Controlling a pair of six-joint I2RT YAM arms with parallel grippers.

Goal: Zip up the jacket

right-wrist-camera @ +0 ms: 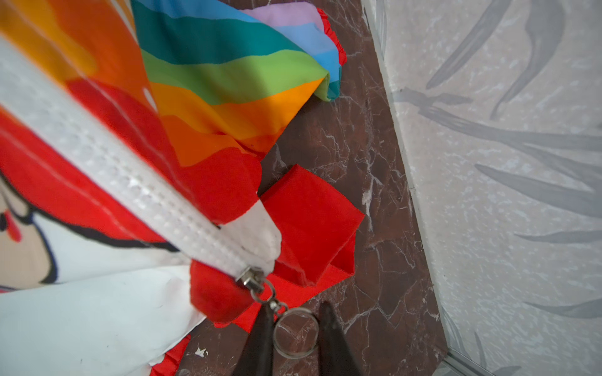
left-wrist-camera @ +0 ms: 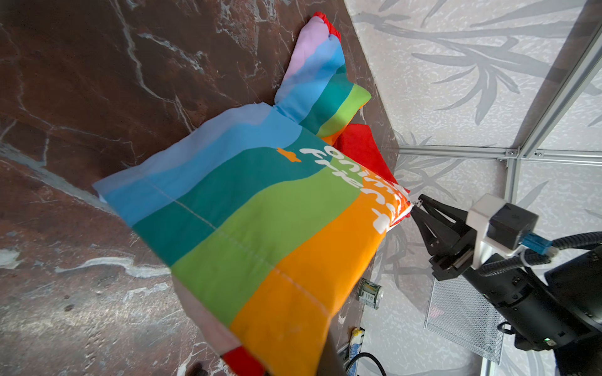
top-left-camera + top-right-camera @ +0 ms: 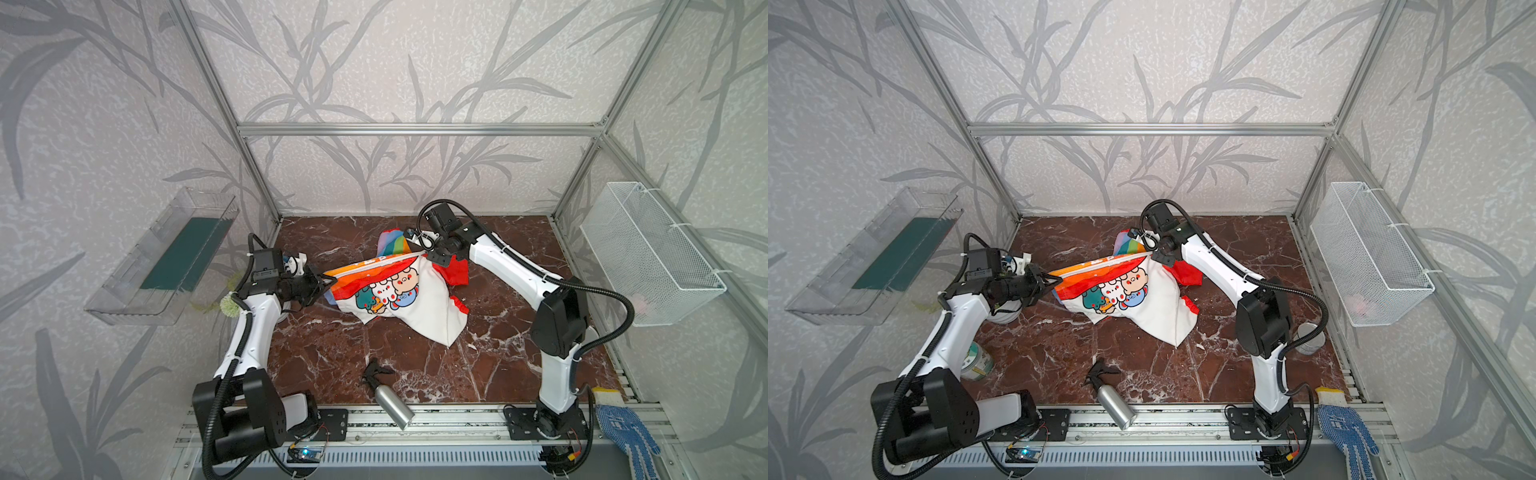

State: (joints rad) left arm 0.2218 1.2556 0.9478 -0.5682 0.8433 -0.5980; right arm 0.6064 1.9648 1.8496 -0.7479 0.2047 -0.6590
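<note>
**Operator:** How far along is the zip?

**Guide:** Fig. a, right wrist view. You see the slider (image 1: 252, 280) seated at the top end of the white zipper tape (image 1: 130, 175), beside the red hood (image 1: 309, 221). The teeth are meshed along all the tape shown. Your right gripper (image 1: 295, 307) stands narrow, closed on the key ring (image 1: 294, 309) that hangs from the slider. Judged from this, the zipping is finished or nearly so. What is left for you is probably to release and lay the garment down.

**Operator:** And the top views?

**Guide:** Fig. b. They give you what the wrist views cannot: the whole jacket (image 3: 399, 299) stretched taut between both grippers, its white body draping to the desk (image 3: 332, 361). Your left gripper (image 3: 328, 284) is clamped on the hem end. The left wrist view shows only the rainbow panel (image 2: 260, 228) and the right gripper. No view shows the hem end of the zip closely.
</note>
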